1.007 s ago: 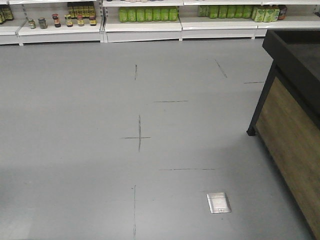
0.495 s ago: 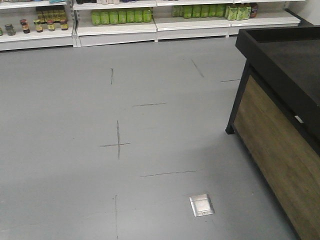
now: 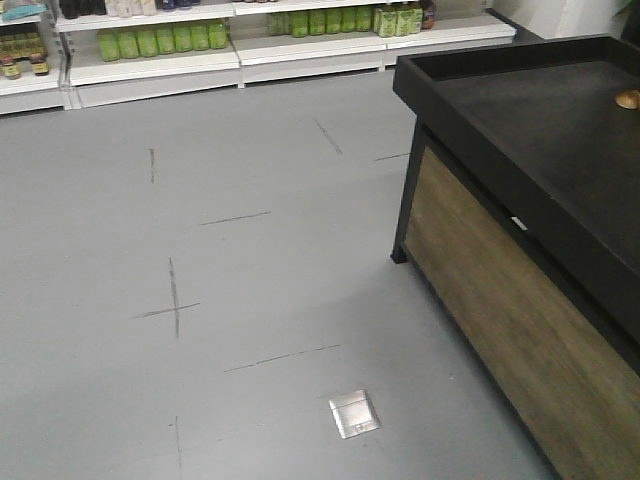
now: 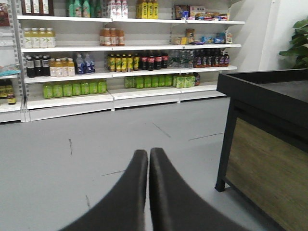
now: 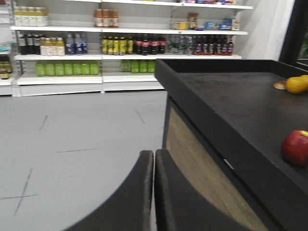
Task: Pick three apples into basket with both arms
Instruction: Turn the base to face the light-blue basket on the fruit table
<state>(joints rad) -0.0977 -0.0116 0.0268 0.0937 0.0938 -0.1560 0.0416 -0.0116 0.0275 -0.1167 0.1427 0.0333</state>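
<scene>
My left gripper (image 4: 148,153) is shut and empty, held over the grey floor and facing the store shelves. My right gripper (image 5: 154,153) is shut and empty, in front of the near corner of the black display table (image 5: 226,103). One red apple (image 5: 294,147) with a yellowish top lies on the table at the right edge of the right wrist view; I cannot tell if it is one of the dark ones. The basket is out of view. Neither arm shows in the front view.
An orange (image 5: 297,84) lies further back on the table; a small round fruit (image 3: 628,99) shows at the table's far side. The table has a raised black rim (image 3: 470,130) and wood-panel sides (image 3: 500,330). Shelves of bottles (image 4: 120,62) line the far wall. A metal floor plate (image 3: 354,413) is set in the floor.
The front view has swung to the right: the shelves and floor marks slid left and the black table now fills much more of the right side.
</scene>
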